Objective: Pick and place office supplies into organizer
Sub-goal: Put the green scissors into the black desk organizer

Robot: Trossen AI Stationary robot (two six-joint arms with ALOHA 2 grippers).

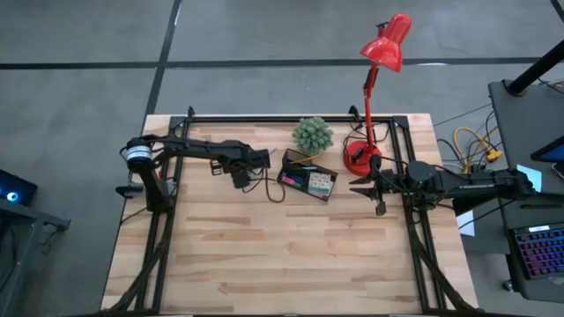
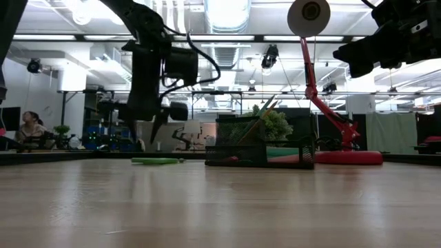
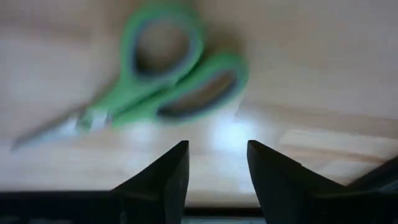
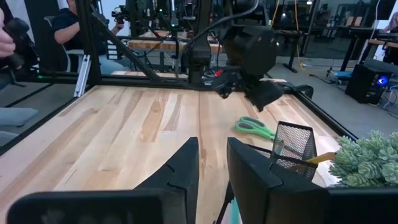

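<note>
The green-handled scissors (image 3: pixel 155 74) show blurred in the left wrist view, and in the high view they are hidden under the left gripper (image 1: pixel 240 179). The low view gives them only as a thin green strip (image 2: pixel 157 160) lying flat on the table (image 1: pixel 291 255), just left of the organizer (image 1: pixel 308 182). The right wrist view shows only their handles plainly, on the wood between the left gripper (image 4: pixel 239 87) and the organizer's mesh wall (image 4: pixel 292 142).

The left gripper hangs above the scissors with its fingers (image 3: pixel 163 180) apart and nothing between them; it is clear of the scissors. The right gripper (image 1: pixel 363 185) hovers near the red desk lamp's (image 1: pixel 381 53) base, well right of the organizer; its fingers (image 4: pixel 180 167) stand narrowly apart, holding nothing.

The single black organizer holds several small coloured pieces, too small to count from above. A yellow pencil (image 4: pixel 321 158) leans out over its rim. One spiky green plant (image 1: pixel 313 134) stands just behind it, partly cut off in the right wrist view.

A seated person (image 4: pixel 74 28) shows beyond the table, cropped at the edge.
</note>
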